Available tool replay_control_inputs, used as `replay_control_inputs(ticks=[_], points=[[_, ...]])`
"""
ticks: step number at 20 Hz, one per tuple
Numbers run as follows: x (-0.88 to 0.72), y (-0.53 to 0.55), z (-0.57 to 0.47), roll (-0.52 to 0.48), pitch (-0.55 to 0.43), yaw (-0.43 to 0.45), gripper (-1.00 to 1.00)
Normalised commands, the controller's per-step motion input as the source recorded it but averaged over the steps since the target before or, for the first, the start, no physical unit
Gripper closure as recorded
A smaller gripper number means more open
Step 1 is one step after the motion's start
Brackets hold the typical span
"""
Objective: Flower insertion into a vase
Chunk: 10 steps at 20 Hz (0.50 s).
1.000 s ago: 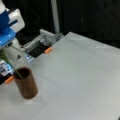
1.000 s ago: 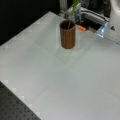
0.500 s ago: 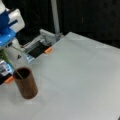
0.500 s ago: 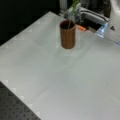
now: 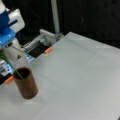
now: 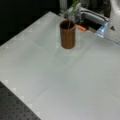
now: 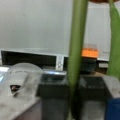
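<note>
The vase (image 5: 25,85) is a reddish-brown wood-like cup standing upright on the grey table (image 5: 82,75), near a front view's left; it also shows as the vase (image 6: 67,34) near a front view's top. A green flower stem (image 5: 17,72) slants down into its dark mouth, and the stem (image 6: 72,11) rises above the rim. In the wrist view my gripper (image 7: 73,85) is shut on the stem (image 7: 77,42), which runs between the dark fingers (image 7: 53,96). A green leaf (image 7: 114,40) hangs beside it. The blue and white hand (image 5: 7,27) hovers above and left of the vase.
A metal rail fixture (image 5: 41,41) with an orange tab (image 5: 48,50) lies along the table's back edge behind the vase. A grey pole (image 5: 56,17) stands there. The white robot base (image 6: 115,22) is at the top right. A dark perforated board (image 6: 15,110) borders the table.
</note>
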Motion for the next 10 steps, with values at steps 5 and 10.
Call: replay_control_inputs(ticks=[5, 10], points=[[-0.1, -0.04, -0.06, -0.09, -0.056, 0.106, 1.0], [-0.1, -0.04, -0.06, -0.09, -0.056, 0.106, 1.0]])
